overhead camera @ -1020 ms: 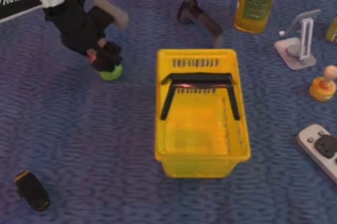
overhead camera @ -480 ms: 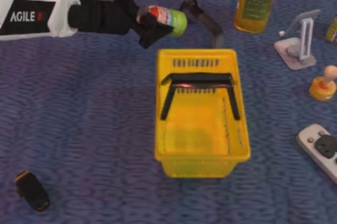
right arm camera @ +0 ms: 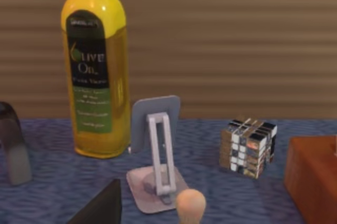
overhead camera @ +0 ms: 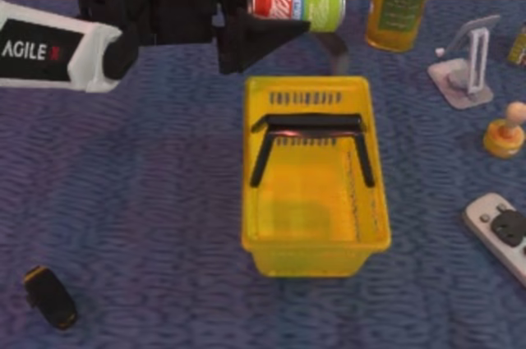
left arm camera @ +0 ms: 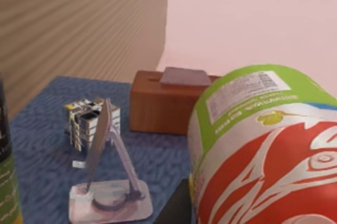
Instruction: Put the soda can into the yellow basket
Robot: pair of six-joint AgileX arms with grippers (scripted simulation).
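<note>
While my left gripper [overhead camera: 271, 20] clamps the small red-and-lime soda can [overhead camera: 297, 2] on its side, aloft beyond the far rim of the slotted yellow plastic basket [overhead camera: 374, 201], a release now would likely miss. Smooth, round metal could roll off; the black folding handles [overhead camera: 311, 129] across the opening might deflect it. My right arm is out of sight.

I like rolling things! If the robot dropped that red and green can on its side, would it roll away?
Probably. The soda can is a smooth round cylinder, held sideways by the left pincer, so landing that way it could roll. Its glossy skin looks slippery. Inside the yellow basket, the walls would likely stop it.
</note>
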